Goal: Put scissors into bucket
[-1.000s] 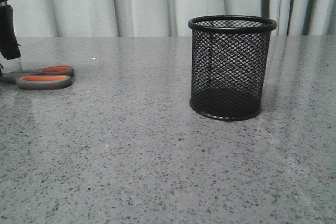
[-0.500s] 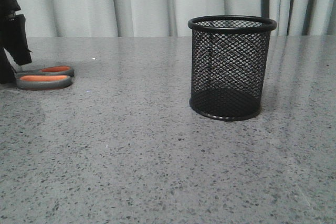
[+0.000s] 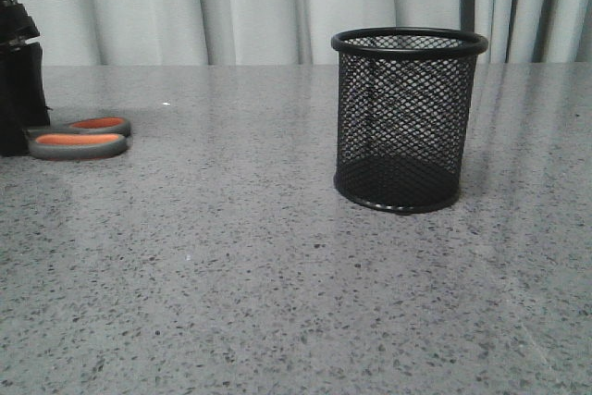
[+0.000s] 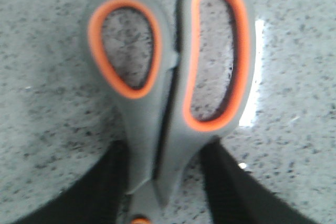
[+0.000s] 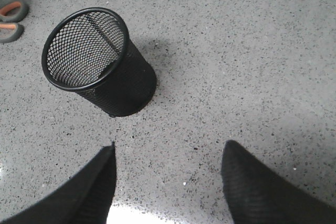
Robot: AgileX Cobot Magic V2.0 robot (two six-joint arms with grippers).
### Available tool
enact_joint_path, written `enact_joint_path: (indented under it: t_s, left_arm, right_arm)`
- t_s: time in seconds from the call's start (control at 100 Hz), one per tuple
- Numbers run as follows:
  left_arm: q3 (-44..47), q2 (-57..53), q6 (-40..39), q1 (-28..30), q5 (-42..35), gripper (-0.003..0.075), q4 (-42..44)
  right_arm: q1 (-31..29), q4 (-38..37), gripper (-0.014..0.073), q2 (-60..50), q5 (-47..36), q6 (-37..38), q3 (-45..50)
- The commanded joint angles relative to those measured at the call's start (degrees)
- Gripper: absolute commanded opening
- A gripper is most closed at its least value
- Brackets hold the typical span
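Note:
The scissors (image 3: pixel 79 136) lie flat on the grey speckled table at the far left, grey handles with orange linings pointing right. My left gripper (image 3: pixel 17 141) is down at table level over their blade end. In the left wrist view the gripper (image 4: pixel 164 153) is open, its black fingers (image 4: pixel 107 182) on either side of the scissors' neck (image 4: pixel 157 129), with a gap still showing on one side. The black mesh bucket (image 3: pixel 407 117) stands upright right of centre. My right gripper (image 5: pixel 168 150) is open and empty above the table near the bucket (image 5: pixel 100 61); the scissors' handles (image 5: pixel 10 19) show beyond.
Pale curtains hang behind the table's back edge (image 3: pixel 231 64). Speckled tabletop (image 3: pixel 231 256) lies between the scissors and the bucket.
My left gripper has come down and slightly right until its fingers straddle the scissors at table level. The scissors and the bucket have not moved.

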Motion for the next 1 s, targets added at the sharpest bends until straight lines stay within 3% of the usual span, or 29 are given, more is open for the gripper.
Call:
enact_joint_path:
  t_s: [0.0,0.07,0.15,0.42,0.68,0.82,0.99]
  left_arm:
    - [-0.95,-1.39,0.18,0.13,1.1,0.014,-1.5]
    - [-0.95,-1.39,-0.15,0.13,1.28,0.0043,-2.2]
    - [-0.95,-1.39,-0.53,0.13,1.28,-0.0012,-2.74]
    - [-0.95,-4.79,-3.94,0.13,1.28,-0.0006,-1.16]
    - [-0.95,-18.25,-4.76,0.13,1.28,-0.0007,-0.83]
    - [-0.95,-26.28,-9.03,-0.37,1.28,-0.0008,-0.78]
    - [-0.95,-36.39,-12.37,-5.68,1.28,-0.001,-0.34]
  right_arm:
    - [-0.03,0.76,0.0395,0.33,-2.58,-0.73,-1.76]
    - [-0.03,0.76,0.0395,0.33,-2.58,-0.73,-1.76]
    - [-0.03,0.76,0.0395,0.33,-2.58,-0.73,-1.76]
    - [-0.03,0.76,0.0395,0.33,-2.58,-0.73,-1.76]
    - [-0.03,1.91,0.039,0.33,-5.3,-0.73,-1.76]
    - [-0.03,9.46,0.039,0.33,-8.19,-4.04,-1.76]
    - [-0.03,26.73,0.039,0.33,-10.51,-12.78,-1.76]
